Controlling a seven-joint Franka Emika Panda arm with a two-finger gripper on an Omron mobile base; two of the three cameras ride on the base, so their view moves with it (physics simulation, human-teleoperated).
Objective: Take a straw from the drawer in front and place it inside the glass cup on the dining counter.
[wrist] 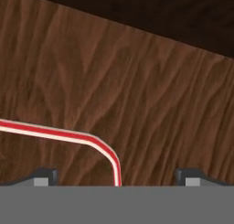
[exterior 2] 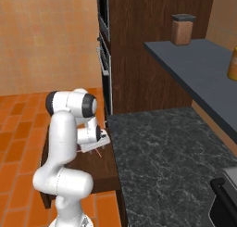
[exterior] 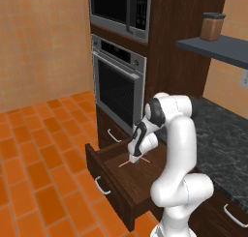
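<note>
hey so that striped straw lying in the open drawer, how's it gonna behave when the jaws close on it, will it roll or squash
The straw is thin and round and lies flat on the smooth drawer floor, so a nudge would probably roll it. It looks hollow and light, so a hard squeeze may flatten it. Its bent end might limit rolling somewhat.
</note>
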